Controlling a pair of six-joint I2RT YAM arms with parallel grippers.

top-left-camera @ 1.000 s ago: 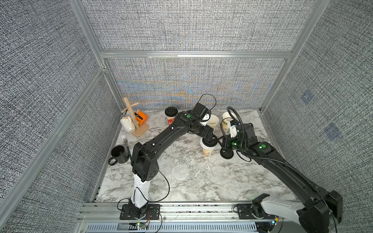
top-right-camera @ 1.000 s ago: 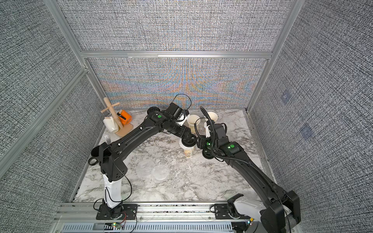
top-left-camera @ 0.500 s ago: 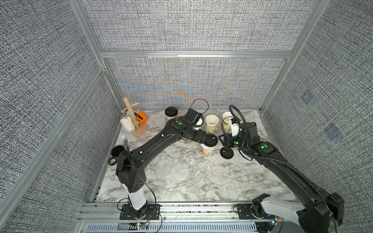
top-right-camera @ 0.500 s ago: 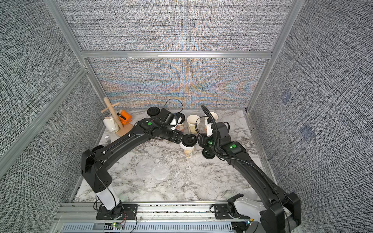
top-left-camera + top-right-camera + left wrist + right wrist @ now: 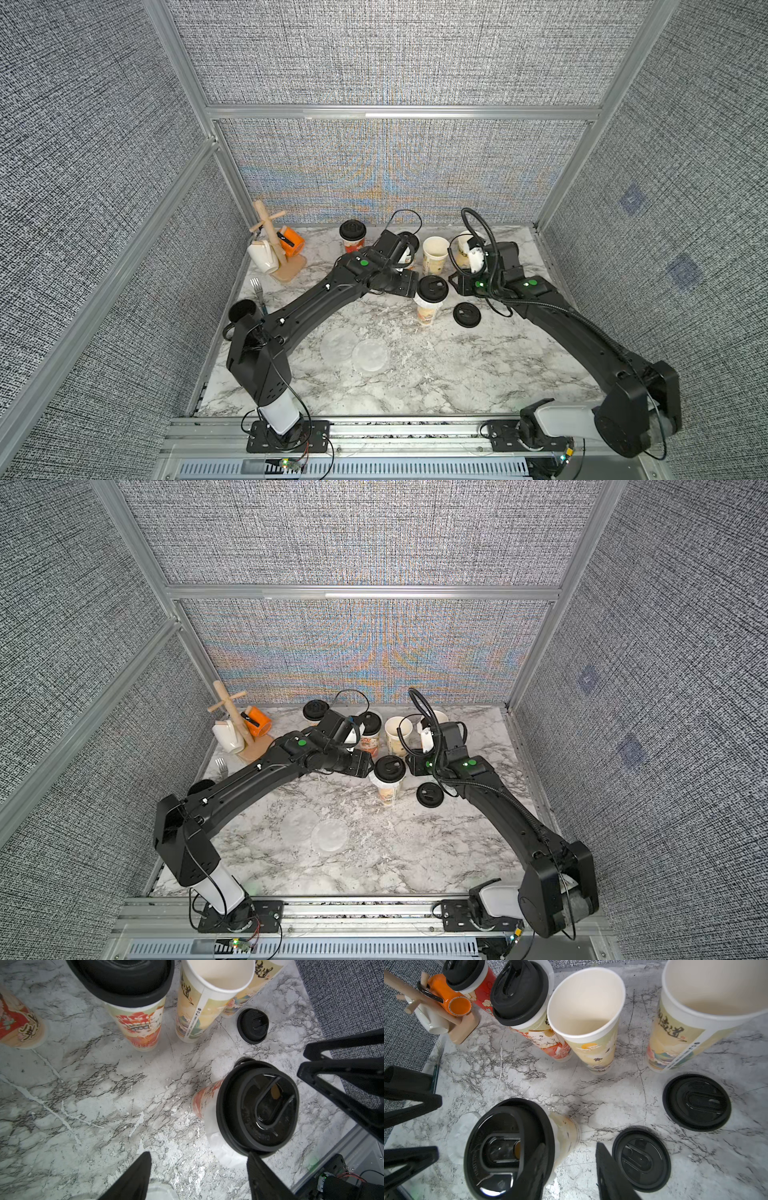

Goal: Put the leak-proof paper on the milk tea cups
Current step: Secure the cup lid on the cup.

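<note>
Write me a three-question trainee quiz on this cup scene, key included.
1. Count: how many of the five milk tea cups wear a black lid?
2. Pick one: the two loose leak-proof paper discs lie A) over cup mouths, B) flat on the marble table, on the arm-base side of the cups, C) on top of a lid.
3. True or false: both lidless cups already have paper across their mouths.
Key: 1. Three. 2. B. 3. False; both mouths are bare, with the white inside showing.
</note>
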